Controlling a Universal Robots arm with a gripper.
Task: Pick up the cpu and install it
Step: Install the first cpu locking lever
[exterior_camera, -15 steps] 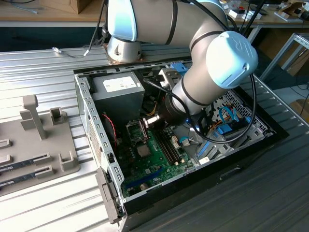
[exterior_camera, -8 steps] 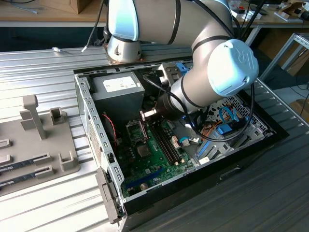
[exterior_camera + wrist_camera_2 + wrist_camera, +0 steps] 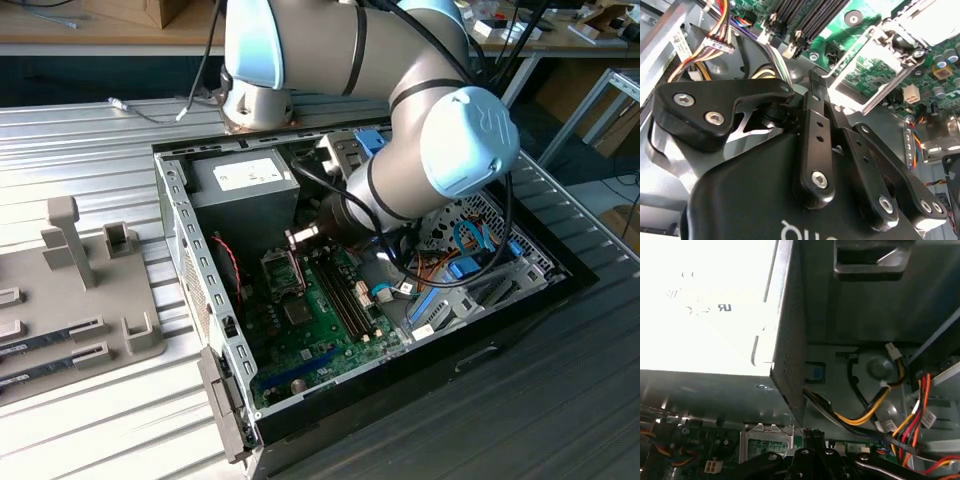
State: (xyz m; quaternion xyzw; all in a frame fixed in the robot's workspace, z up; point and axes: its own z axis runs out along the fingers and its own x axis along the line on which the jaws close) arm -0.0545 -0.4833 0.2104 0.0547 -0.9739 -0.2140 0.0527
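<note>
We start with the open computer case [image 3: 172,200], which takes up the middle of the exterior view. The grey power supply [image 3: 245,180] sits in its upper left corner, and the green motherboard [image 3: 312,335] lies below that.

The CPU socket [image 3: 280,272] sits on the board just left of frame centre. In the second wrist view its metal retention frame [image 3: 867,60] stands swung up and open.

The gripper [image 3: 300,237] hangs just above and to the right of the socket, and it is tilted toward the socket. In the second wrist view the gripper [image 3: 813,80] has its jaws drawn narrow, tips together, and we see no chip between them.

We cannot pick out the cpu for certain. A pale square shows inside the socket, and we judge it may be the cpu's lid. If so, the cpu lies just ahead of the tips, flat on the board.
</note>
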